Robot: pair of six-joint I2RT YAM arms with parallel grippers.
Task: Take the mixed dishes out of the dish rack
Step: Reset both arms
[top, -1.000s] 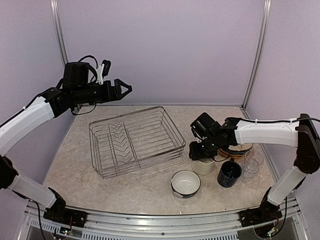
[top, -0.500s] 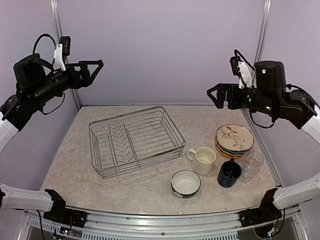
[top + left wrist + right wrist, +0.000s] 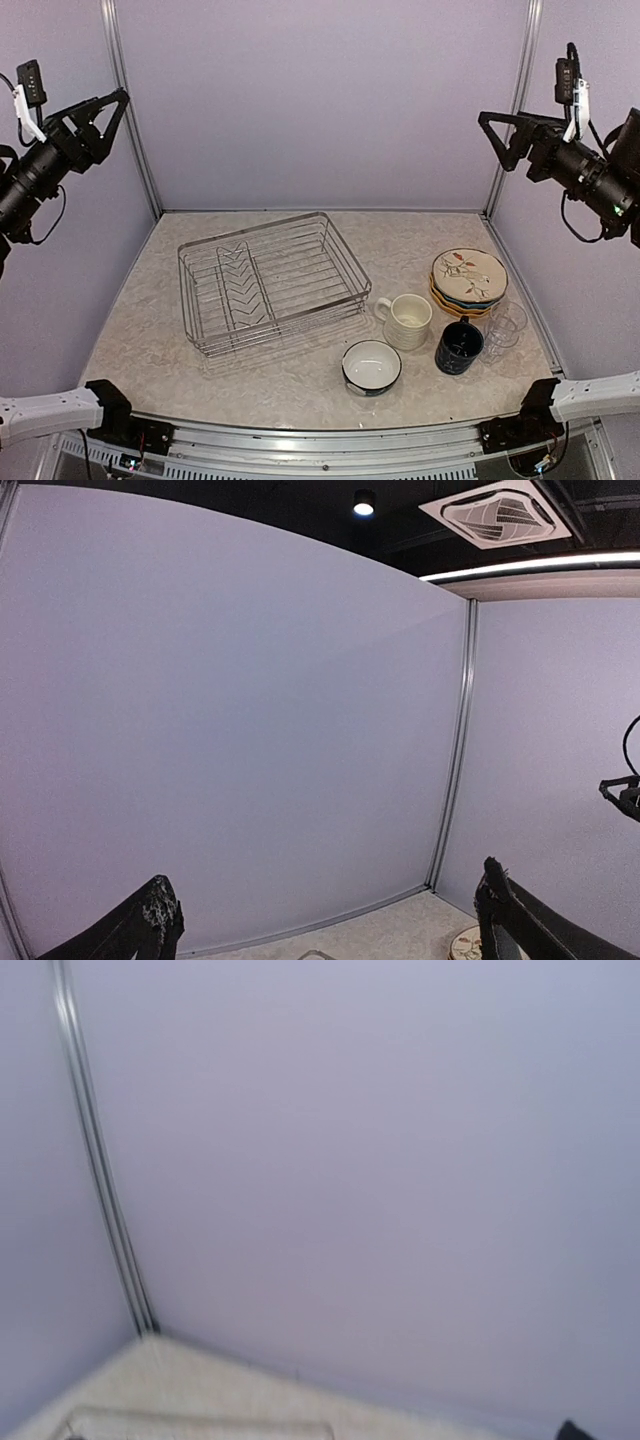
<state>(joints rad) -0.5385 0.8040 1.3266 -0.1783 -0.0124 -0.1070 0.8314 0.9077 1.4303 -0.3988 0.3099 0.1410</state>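
While claws (image 3: 112, 118) (image 3: 497, 140) hang high, rack (image 3: 270, 280) lies below.

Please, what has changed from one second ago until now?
The right gripper let go of the cream mug and rose to the upper right, open. The left gripper drew up and leftward, open. Rack, plates, bowl and dark mug stayed put.

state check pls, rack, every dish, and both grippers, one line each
dish rack, empty
plate stack, piled right of the dish rack
bird-pattern plate, face up on top of the plate stack
cream mug, upright, out of the dish rack
navy mug, upright, out of the dish rack
bowl, upright, empty
clear glasses, upright beside the plate stack
left gripper, open, holding nothing
right gripper, open, holding nothing
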